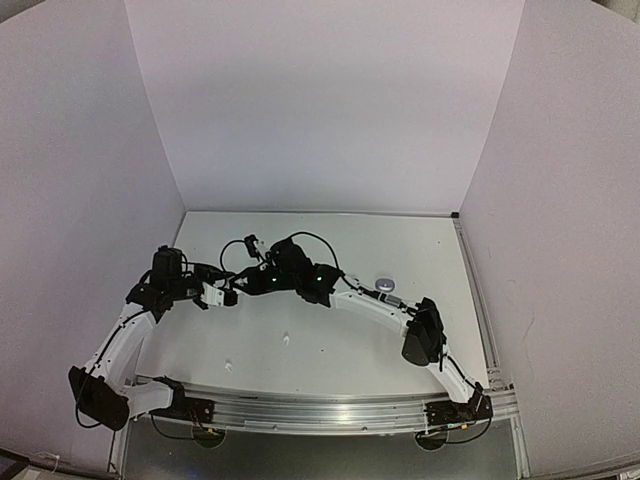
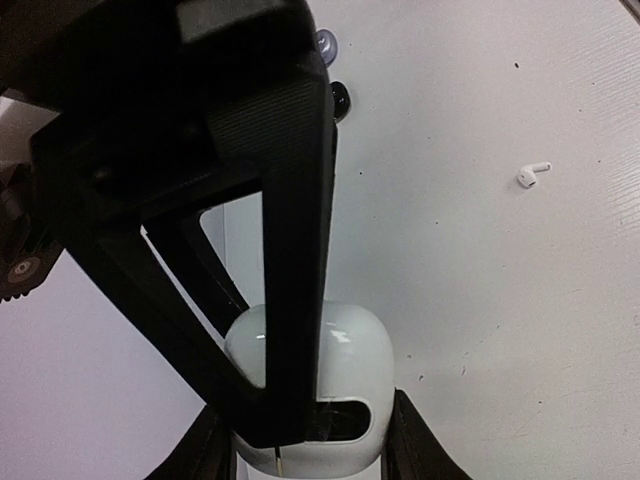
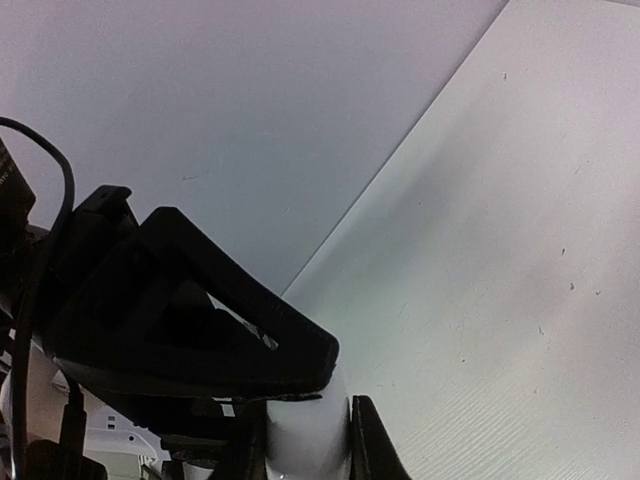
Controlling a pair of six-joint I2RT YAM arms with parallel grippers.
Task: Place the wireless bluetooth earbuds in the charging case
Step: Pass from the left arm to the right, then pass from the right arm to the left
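L gripper clamps glossy white pebble-shaped case, bottom centre. R gripper: sth white btwn its black fingers, can't tell if pinched. Tiny white stemmed earbud lies upper right on matte white table; plain pale walls around.

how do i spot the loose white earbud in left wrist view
From the glossy white charging case in the left gripper, look up and right. Alone on the white table lies a tiny white stemmed earbud; the bud near the top edge is black.
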